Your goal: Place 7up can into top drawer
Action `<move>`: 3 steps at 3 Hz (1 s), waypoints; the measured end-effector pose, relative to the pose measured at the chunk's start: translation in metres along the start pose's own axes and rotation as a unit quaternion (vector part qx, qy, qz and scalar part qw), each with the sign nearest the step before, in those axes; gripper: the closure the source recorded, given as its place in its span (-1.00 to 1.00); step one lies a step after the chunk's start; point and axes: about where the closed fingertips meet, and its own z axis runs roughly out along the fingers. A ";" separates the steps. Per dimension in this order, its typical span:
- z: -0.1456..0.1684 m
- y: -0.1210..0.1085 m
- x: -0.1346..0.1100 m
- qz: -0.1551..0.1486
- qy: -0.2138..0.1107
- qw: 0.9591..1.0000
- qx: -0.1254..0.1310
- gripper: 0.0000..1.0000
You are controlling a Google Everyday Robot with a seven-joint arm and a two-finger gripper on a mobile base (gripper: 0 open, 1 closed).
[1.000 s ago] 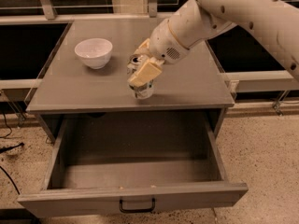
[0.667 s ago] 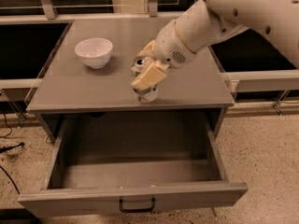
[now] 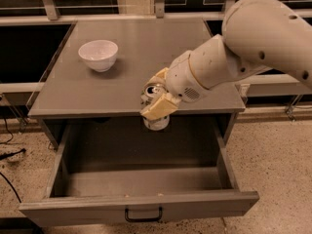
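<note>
Camera view: pincer (image 3: 157, 99) holds 1 7up can (image 3: 157, 124) over top drawer (image 3: 141, 202); 1 bowl (image 3: 98, 55).

The single camera is looking down steeply from high on the near side, facing the far metal window rail (image 3: 122, 19). It is sitting close, taking in the flat grey tabletop (image 3: 122, 82), the open, wide grey top drawer (image 3: 141, 179) and, mid-frame, the cream two-finger gripper (image 3: 157, 99) clasping the silvery 7up can (image 3: 157, 123).

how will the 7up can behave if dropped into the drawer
The 7up can, held by the gripper at the front edge of the table above the open top drawer, looks smooth metal, so probably slippery. Tall and round: it may tip and roll if dropped.
</note>
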 end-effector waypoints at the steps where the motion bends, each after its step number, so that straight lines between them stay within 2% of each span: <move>1: 0.001 0.015 0.010 0.011 0.004 1.000 -0.008 1.00; 2: 0.003 0.026 0.019 0.021 0.008 1.000 -0.013 1.00; 3: 0.012 0.042 0.035 0.031 -0.002 0.999 -0.014 1.00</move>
